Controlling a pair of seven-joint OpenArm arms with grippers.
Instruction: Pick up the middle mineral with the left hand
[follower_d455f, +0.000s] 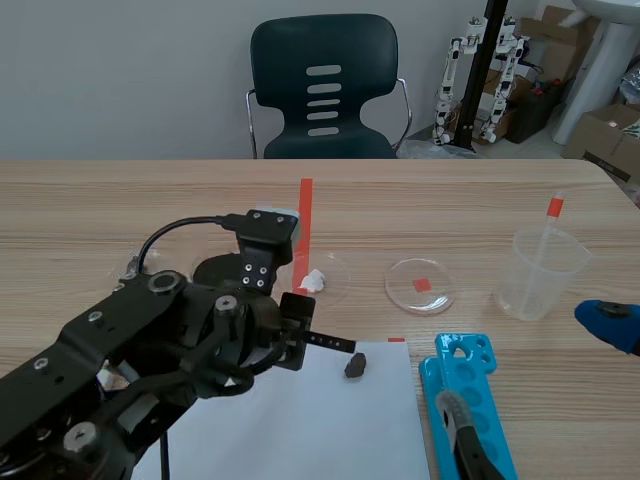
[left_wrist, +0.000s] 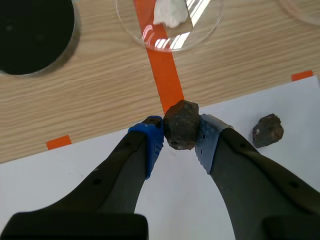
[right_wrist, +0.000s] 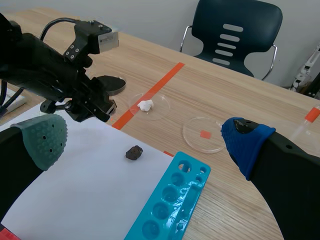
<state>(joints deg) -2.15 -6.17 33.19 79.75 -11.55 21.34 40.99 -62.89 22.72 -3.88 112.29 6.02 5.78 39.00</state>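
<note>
The middle mineral (left_wrist: 181, 125) is a dark brown, rough lump, roundish and knobbly, with a dull, grainy surface and a few paler flecks. It is pinched between the two soft pads of the left claw (left_wrist: 180, 137), one pad pressed against each side, its far part standing out past the pad tips. It is at the edge of the white paper sheet (left_wrist: 175, 200) where that meets the wooden tabletop (left_wrist: 100, 90), right at the end of the orange tape line (left_wrist: 162, 75). Whether it touches the sheet cannot be told. A smaller dark stone (left_wrist: 268, 130) lies apart from it on the sheet.
</note>
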